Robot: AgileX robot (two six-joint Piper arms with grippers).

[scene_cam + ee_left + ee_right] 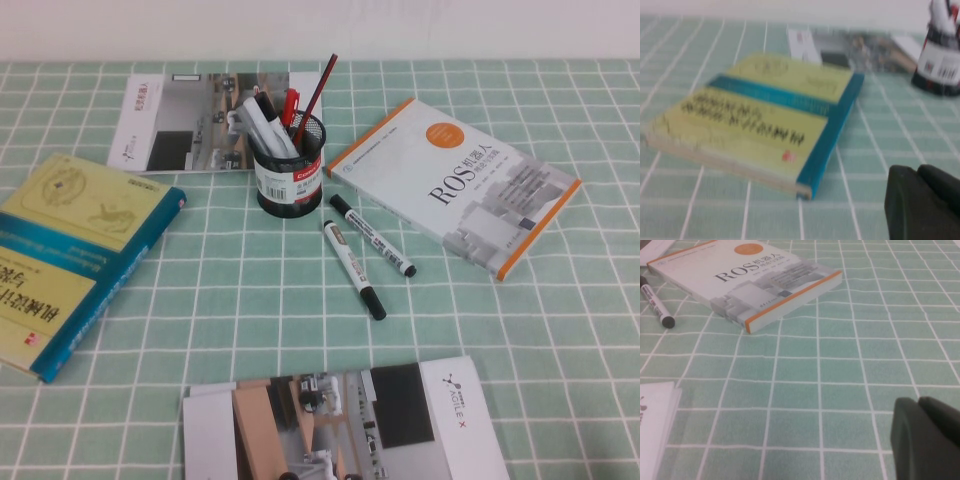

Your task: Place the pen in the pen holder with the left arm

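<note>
From the raised camera, a table under a green cloth with white grid lines (250, 320) carries books and pens. Near the middle stands the pen holder (289, 170), a black mesh cup with a white and red label band. The pen (262, 124), white with a white cap, stands inside it, leaning toward the robot's left, together with a red pen (290, 105), a thin dark red pencil (318, 88) and a dark pen. Just beside the cup, on the robot's right and nearer the camera, 2 white markers with black caps (352, 268) lie side by side on the cloth, apart from each other. A white and orange book marked ROS (450, 180) lies to the right of them. A yellow and teal book (70, 250) lies at the far left. A brochure (190, 120) lies behind the cup, and another brochure (340, 420) lies at the near edge. Neither arm appears in this view.

From the left wrist camera, the left gripper (922, 205) shows as a dark shape low over the cloth, its fingers pressed together and holding nothing. The yellow and teal book (765, 120) lies ahead of it, and the pen holder (940, 65) stands farther off.

From the right wrist camera, the right gripper (925, 440) is a dark shape above the cloth; its fingers are shut together on nothing. The ROS book (750, 280) lies ahead, with 1 marker (655, 305) beside it.
</note>
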